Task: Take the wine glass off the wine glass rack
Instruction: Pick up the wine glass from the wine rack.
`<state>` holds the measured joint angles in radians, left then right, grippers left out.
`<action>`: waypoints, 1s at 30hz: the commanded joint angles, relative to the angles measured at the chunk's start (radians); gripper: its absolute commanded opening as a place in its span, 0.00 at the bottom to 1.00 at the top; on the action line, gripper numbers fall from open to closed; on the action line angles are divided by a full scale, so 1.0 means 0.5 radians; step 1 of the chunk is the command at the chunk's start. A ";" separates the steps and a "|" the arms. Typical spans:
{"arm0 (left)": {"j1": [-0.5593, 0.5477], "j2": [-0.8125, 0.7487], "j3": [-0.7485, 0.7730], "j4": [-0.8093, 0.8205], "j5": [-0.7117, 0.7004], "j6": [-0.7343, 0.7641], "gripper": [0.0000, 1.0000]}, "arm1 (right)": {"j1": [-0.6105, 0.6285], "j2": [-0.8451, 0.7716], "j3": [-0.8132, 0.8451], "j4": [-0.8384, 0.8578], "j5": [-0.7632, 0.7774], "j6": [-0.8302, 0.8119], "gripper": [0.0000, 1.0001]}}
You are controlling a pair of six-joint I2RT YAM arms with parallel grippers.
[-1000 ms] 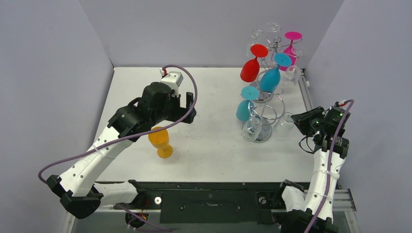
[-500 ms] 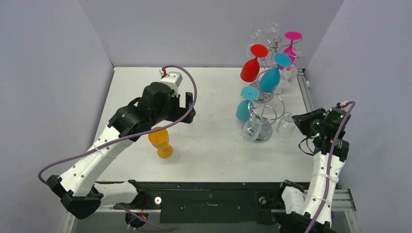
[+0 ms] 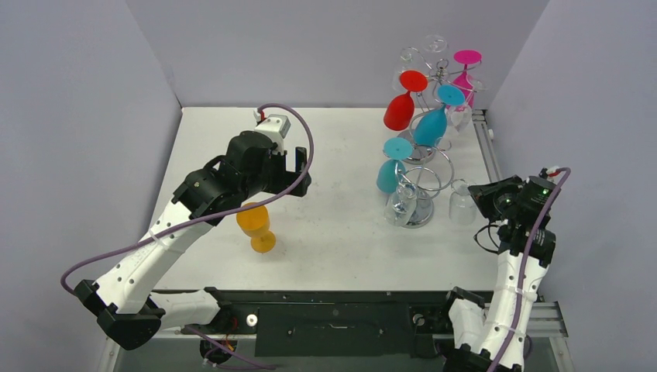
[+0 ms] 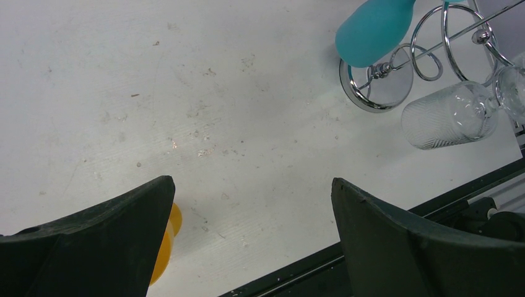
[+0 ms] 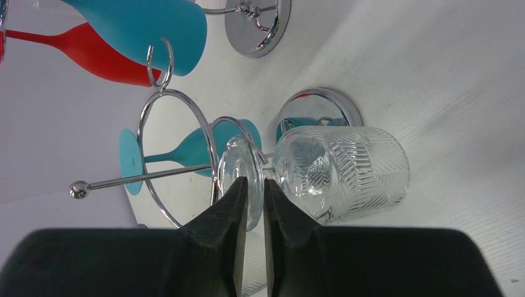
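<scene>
Clear wine glass point(image 5: 340, 170) lies sideways at center-right of the right wrist view, w/ its foot pinched betw. the fingers of the right gripper point(image 5: 251, 185). In the top view it's at lower right, just right of the near wine glass rack point(image 3: 422, 213); 1 teal glass point(image 5: 148, 25) hangs on the rack. Left gripper point(image 4: 251, 185) is spread wide over the table point(image 4: 247, 93), w/ an orange glass point(image 4: 166, 241) at lower left of its view.
</scene>
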<state>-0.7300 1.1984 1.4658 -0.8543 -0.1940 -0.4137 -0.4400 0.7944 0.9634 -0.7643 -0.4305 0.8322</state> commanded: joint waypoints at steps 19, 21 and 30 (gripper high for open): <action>0.040 -0.010 0.002 0.114 0.002 0.030 0.96 | -0.200 -0.263 -0.188 0.302 -0.094 0.258 0.00; 0.040 -0.007 0.001 0.121 0.004 0.030 0.96 | -0.204 -0.265 -0.189 0.300 -0.093 0.255 0.00; 0.053 0.008 0.019 0.124 0.028 0.050 0.96 | -0.223 -0.318 -0.179 0.289 -0.057 0.272 0.00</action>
<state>-0.7124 1.1999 1.4647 -0.8471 -0.1932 -0.4061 -0.5404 0.6636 0.8665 -0.6903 -0.4610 0.9550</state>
